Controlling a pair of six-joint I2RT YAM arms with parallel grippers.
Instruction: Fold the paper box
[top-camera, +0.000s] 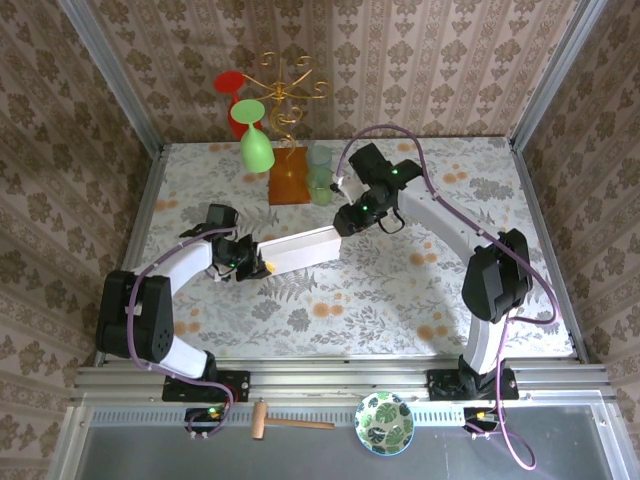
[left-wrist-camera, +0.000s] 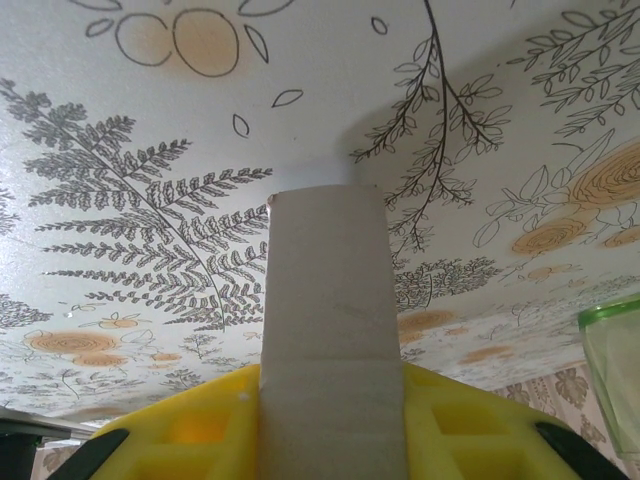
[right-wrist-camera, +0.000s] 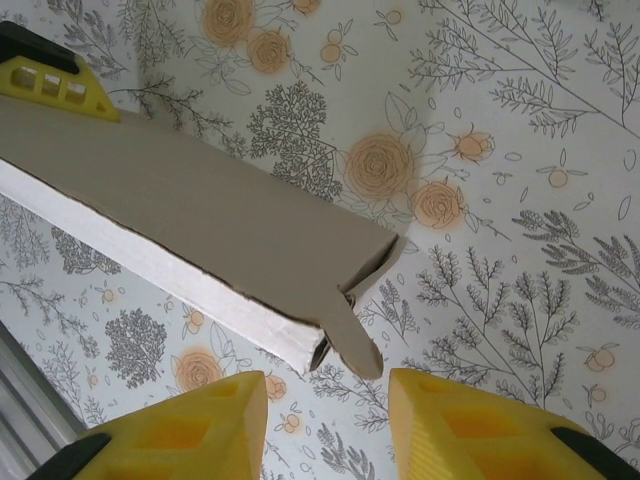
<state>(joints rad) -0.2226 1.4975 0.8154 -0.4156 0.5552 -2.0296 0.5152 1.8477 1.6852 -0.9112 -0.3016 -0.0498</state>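
The paper box (top-camera: 300, 248) is a long pale cardboard sheet held edge-up across the middle of the table. My left gripper (top-camera: 250, 264) is shut on its left end; in the left wrist view the box (left-wrist-camera: 328, 300) rises straight up between the yellow fingers (left-wrist-camera: 190, 430). My right gripper (top-camera: 347, 222) stands open just beyond the box's right end. The right wrist view shows that end of the box (right-wrist-camera: 230, 240) with a small tab sticking out toward the gap between my right gripper's (right-wrist-camera: 328, 425) fingers, not touching them.
An orange block (top-camera: 290, 175) and a clear green cup (top-camera: 320, 172) stand behind the box. A green glass (top-camera: 255, 145) and a red one hang on a gold wire rack (top-camera: 285, 95). A wooden mallet (top-camera: 285, 420) and patterned bowl (top-camera: 385, 422) lie below the table's near edge.
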